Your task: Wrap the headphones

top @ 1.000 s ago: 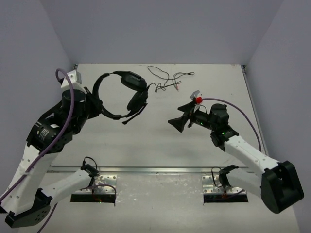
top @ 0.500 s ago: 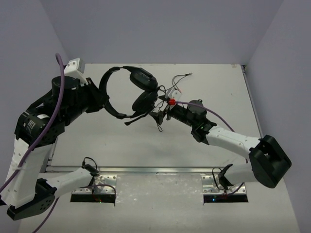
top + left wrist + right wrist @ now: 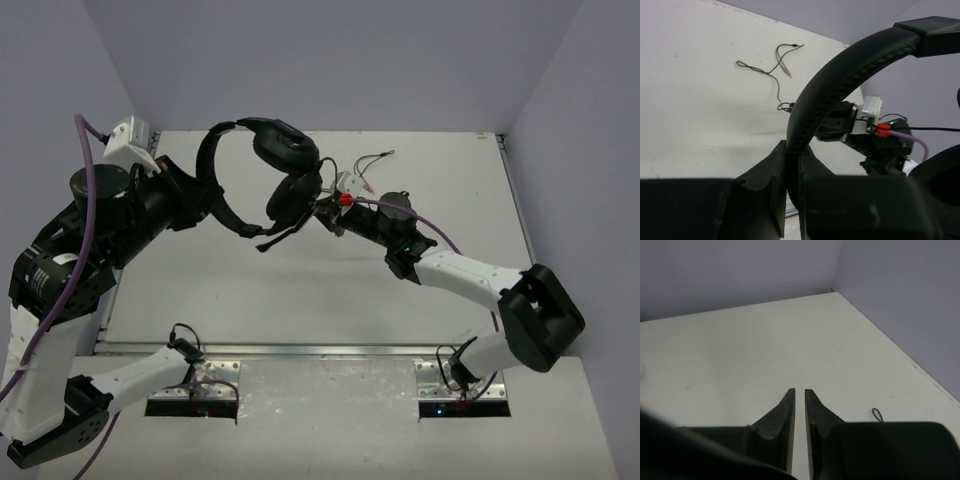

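Left gripper [image 3: 207, 193]: raised above the far-left corner of the white table [image 3: 300, 300], clamped on the headband of the black over-ear headphones [image 3: 285, 150]. Right gripper [image 3: 322, 213]: fingers pressed nearly together beside the lower earcup. Thin black cable [image 3: 372, 160]: loose end near the far edge.

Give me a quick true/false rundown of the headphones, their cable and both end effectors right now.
1. The left end effector clamps the headband. True.
2. The headphones rest flat on the table. False: they are held up above it.
3. The cable has its plug end lying on the table. True.
4. The right end effector is wide open. False: its fingers nearly touch, with nothing visible between them.
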You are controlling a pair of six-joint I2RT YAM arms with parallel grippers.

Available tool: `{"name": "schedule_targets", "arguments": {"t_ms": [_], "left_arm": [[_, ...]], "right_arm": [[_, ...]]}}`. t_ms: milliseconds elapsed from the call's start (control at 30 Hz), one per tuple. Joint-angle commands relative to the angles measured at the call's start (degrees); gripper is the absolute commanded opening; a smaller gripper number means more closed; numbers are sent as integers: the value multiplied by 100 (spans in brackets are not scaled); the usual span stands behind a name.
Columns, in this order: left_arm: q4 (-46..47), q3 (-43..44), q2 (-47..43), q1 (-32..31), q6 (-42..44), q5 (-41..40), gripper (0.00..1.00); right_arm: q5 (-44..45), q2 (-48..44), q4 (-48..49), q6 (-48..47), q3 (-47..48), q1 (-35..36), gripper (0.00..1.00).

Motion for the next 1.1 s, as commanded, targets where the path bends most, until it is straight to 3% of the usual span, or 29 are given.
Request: {"name": "schedule_targets", "arguments": {"t_ms": [0, 33, 100, 133, 200, 267, 333, 367, 433, 467, 500, 567, 633, 767, 833, 1067], "left_arm": [[1416, -128, -275, -28, -850, 325, 0], [1549, -259, -301, -28, -991, 264, 0], [1943, -409, -328, -37, -1334, 185, 0], [2032, -479, -310, -28, -1413, 98, 0], [2164, -480, -197, -37, -1651, -17, 0], [2261, -506, -135, -28, -1861, -149, 0], [2297, -497, -56, -37, -1976, -324, 0], [2280, -489, -38, -37, -2116, -464, 0], [2236, -471, 23, -28, -2362, -1035, 0], [2070, -393, 111, -37, -2494, -1307, 0], [1999, -374, 155, -28, -2626, -1797, 0], [1946, -426, 278, -28, -2969, -2204, 0], [2076, -532, 349, -28, -3206, -2627, 0], [1981, -506, 734, -28, -3514, -3189, 0], [1945, -523, 867, -28, -3646, -3575, 0], [2411, -937, 1753, -19, -3761, -4639, 0]], "right_arm": [[-925, 225, 714, 702, -39, -5, 14], [-1101, 268, 726, 1034, 40, -5, 15], [-1618, 392, 708, 1396, 189, 39, 53], [-1752, 427, 813, 1711, 207, 57, 54], [-1745, 471, 1198, 1941, 137, 127, 46], [-1727, 593, 1358, 2179, 111, 154, 18], [-1762, 743, 1385, 2355, 259, 162, 10], [-1762, 900, 1376, 2408, 304, 189, 10], [-1709, 1050, 1481, 2601, 357, 224, 20], [-1570, 1147, 1368, 2628, 374, 311, 17], [-820, 1157, 1106, 2576, 479, 390, 3], [421, 1078, -137, 2409, 690, 768, 1], [1684, 999, -678, 2320, 884, 1092, 1], [2998, 858, -2161, 2242, 1305, 1445, 1], [3116, 980, -2638, 1978, 1707, 1559, 1], [2239, 1245, -4456, 1082, 2632, 1806, 1]]}}
